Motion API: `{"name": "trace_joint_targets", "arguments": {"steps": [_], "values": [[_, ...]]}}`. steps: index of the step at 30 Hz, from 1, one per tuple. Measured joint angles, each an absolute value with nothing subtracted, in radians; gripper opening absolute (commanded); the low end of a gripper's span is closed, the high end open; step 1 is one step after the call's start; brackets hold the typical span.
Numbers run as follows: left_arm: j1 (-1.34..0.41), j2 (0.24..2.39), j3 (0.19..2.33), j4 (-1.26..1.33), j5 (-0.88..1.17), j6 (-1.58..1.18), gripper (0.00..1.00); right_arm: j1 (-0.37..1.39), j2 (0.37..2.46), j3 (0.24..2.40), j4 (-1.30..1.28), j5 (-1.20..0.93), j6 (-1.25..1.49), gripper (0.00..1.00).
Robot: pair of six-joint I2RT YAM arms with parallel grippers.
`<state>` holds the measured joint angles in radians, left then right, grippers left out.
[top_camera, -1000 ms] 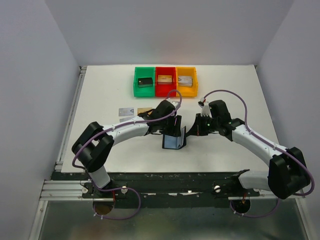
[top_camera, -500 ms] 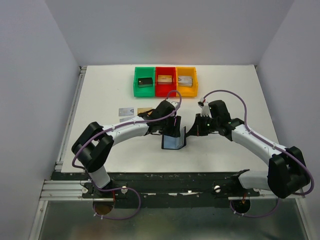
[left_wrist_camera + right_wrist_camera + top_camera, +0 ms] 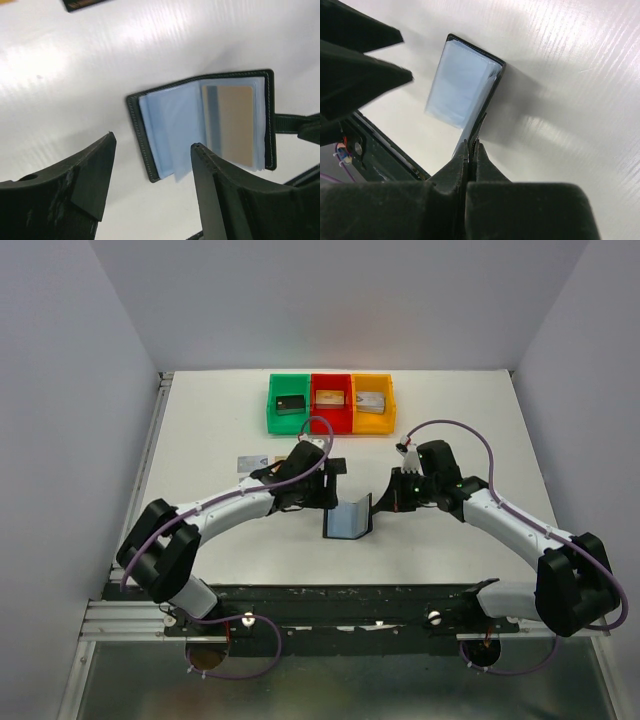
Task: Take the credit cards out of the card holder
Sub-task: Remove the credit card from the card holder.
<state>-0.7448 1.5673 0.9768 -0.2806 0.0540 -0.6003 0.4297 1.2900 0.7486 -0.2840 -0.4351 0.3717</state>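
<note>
The card holder (image 3: 347,521) stands open on the table, black outside with blue-grey sleeves (image 3: 172,125). A tan credit card (image 3: 235,125) sits in one sleeve. My right gripper (image 3: 384,502) is shut on the holder's right flap (image 3: 472,142). My left gripper (image 3: 325,492) is open and holds nothing, just left of the holder and apart from it (image 3: 152,150). A black credit card (image 3: 336,462) lies flat on the table behind the left gripper, its corner showing in the left wrist view (image 3: 82,4). A silver-grey credit card (image 3: 250,462) lies further left.
Green (image 3: 289,418), red (image 3: 331,418) and yellow (image 3: 373,418) bins stand in a row at the back, each holding a card or cards. The table's left edge has a metal rail (image 3: 145,470). The left arm lies across the table left of the holder.
My left gripper has pulled back left from above the card holder and opened wider. A black card now lies on the table behind it. The right gripper has not moved.
</note>
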Motion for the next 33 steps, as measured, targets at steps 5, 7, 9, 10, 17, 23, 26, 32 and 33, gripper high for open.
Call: {"name": "trace_joint_targets", "arguments": {"steps": [5,7,9,10,17,23,26,32,33], "values": [[-0.717,1.47,0.949,-0.269,0.0,-0.614,0.71,0.43,1.29,0.749,-0.284,-0.435,0.37,0.0],[-0.718,1.457,0.949,-0.24,0.016,-0.614,0.69,0.43,1.29,0.749,-0.284,-0.435,0.368,0.0],[-0.72,1.464,0.95,-0.201,0.054,-0.612,0.68,0.43,1.29,0.749,-0.284,-0.435,0.366,0.0],[-0.723,1.477,0.952,-0.187,0.075,-0.611,0.68,0.43,1.29,0.749,-0.284,-0.435,0.366,0.0],[-0.777,1.636,1.02,-0.17,0.181,-0.586,0.69,0.43,1.29,0.749,-0.284,-0.435,0.365,0.0],[-0.804,1.677,1.065,-0.181,0.216,-0.562,0.7,0.43,1.29,0.749,-0.284,-0.435,0.365,0.0],[-0.809,1.687,1.09,-0.184,0.219,-0.555,0.69,0.43,1.29,0.749,-0.284,-0.435,0.365,0.0],[-0.818,1.707,1.1,-0.199,0.219,-0.542,0.69,0.43,1.29,0.749,-0.284,-0.435,0.365,0.0],[-0.818,1.71,1.1,-0.204,0.219,-0.542,0.69,0.43,1.29,0.749,-0.284,-0.435,0.365,0.0]]}}
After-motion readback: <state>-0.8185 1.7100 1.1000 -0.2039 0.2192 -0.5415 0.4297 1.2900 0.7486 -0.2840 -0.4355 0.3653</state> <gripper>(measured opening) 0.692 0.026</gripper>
